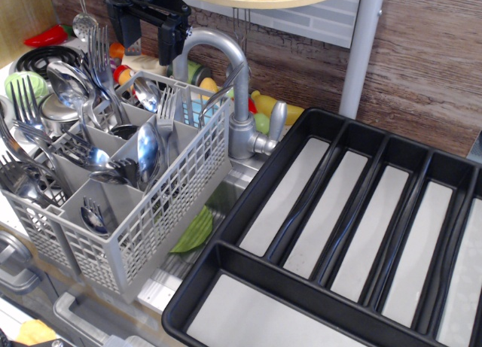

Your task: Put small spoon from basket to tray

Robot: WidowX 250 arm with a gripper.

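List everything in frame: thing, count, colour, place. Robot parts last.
basket: 1, light grey, left, packed with cutlery
forks: several, steel, upright in basket
large spoons: several, steel, in basket
small spoon: 1, steel, in basket's front compartment
tray: 1, black with pale grey bottoms, right, nothing in its compartments
faucet: 1, silver, behind basket
toy food: several, yellow, green, red, behind faucet
green item: 1, between basket and tray
gripper: 1, black, above basket's far side; jaws not readable
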